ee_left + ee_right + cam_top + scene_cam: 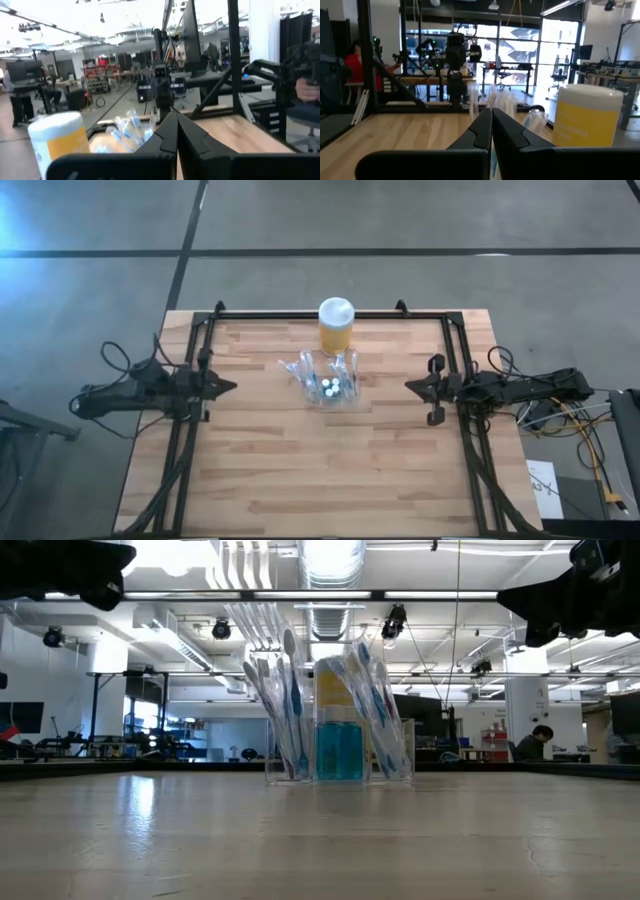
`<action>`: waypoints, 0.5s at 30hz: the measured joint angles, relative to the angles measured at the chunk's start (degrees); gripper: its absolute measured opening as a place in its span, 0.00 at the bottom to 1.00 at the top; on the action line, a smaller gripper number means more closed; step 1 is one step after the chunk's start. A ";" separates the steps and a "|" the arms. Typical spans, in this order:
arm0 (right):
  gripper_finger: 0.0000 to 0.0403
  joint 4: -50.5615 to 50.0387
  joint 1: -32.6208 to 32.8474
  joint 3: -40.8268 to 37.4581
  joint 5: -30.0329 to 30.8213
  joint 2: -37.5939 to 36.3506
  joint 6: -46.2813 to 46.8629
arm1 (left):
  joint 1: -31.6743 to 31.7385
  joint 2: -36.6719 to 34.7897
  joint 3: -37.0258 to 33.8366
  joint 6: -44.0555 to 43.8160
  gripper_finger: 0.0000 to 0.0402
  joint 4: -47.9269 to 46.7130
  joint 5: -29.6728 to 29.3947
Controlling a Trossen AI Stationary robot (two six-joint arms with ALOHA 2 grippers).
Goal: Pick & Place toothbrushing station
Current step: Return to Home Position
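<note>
— Left gripper (232,387) sits at the left edge of the table (300,480), its two fingers pressed together with nothing between them. Right gripper (410,387) mirrors it at the right edge, likewise closed and empty.

— Where is the toothbrushing station?

— The toothbrushing station (327,385), a clear plastic holder, stands upright in the middle of the table, towards the far side. It is between the two grippers and well apart from both. Several toothbrushes (292,700) stand in it, fanning outward above its rim. A yellow jar (335,330) with a white lid stands just behind it; whether they touch I cannot tell.

— What could go wrong from here?

— Little, I judge, since both grippers are well above the table. The holder seems light and top-heavy with its leaning brushes. A gripper swinging inward at low height could catch a brush head and tip the whole thing, or shove it against the yellow jar. Its transparency also makes it easy to misjudge against the wood.
</note>
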 joint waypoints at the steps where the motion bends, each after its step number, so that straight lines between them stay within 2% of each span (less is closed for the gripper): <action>1: 0.02 -0.58 -0.01 0.00 0.04 -0.24 0.29 | -0.01 -1.40 -0.92 -0.11 0.00 0.06 -0.03; 4: 0.02 -0.46 -0.02 0.00 0.06 -0.98 0.26 | 0.06 -2.57 -4.03 -1.78 0.00 -1.36 -1.05; 13: 0.02 -1.64 -0.14 0.00 0.19 -1.50 0.29 | 0.12 -2.59 -12.76 -5.43 0.00 7.55 -0.58; 15: 0.02 -1.71 -0.12 0.00 2.47 -1.52 0.39 | 0.17 -2.10 -12.75 -5.71 0.00 6.06 -0.58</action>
